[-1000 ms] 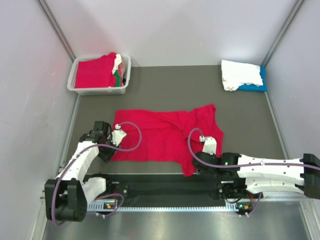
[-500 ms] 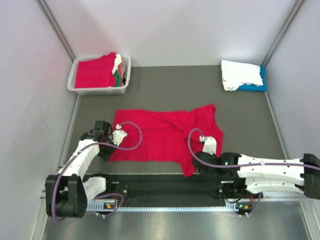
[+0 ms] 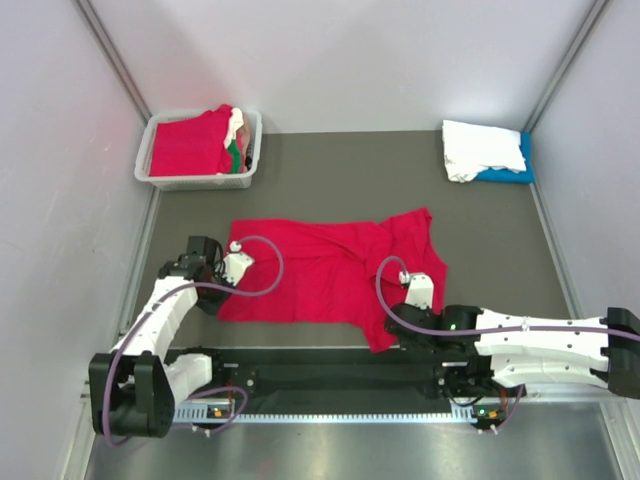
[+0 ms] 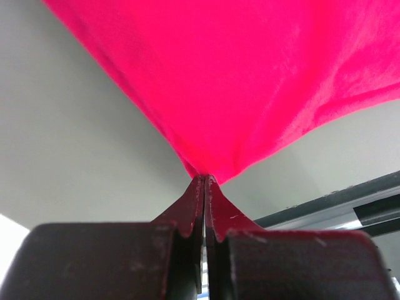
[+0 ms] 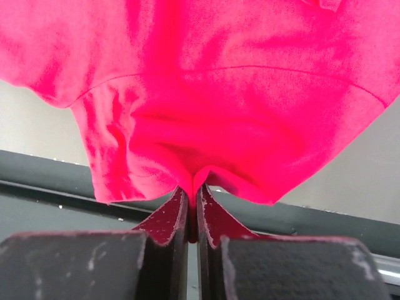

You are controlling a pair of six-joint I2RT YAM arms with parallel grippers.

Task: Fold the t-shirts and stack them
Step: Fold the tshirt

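Bright red t-shirt (image 3: 320, 270) spread in the middle of the dark surface (image 3: 340, 180), near left corner pinched in the clenched left claw (image 4: 204, 179), near right edge pinched in the clenched right claw (image 5: 192, 189), white t-shirt (image 3: 480, 148) on blue t-shirt (image 3: 508, 176) far right, tub (image 3: 200, 182) far left

The overhead view is lit brightly and evenly from above, so that only faint, soft shadows are cast on the counter (image 3: 330, 170), and a pale sheen is seen on the metal strip (image 3: 350, 452) at the near edge. In both wrist views the red t-shirt (image 4: 250, 75) is rendered oversaturated and soft, and the dark fingers (image 4: 186, 215) are fairly sharp.
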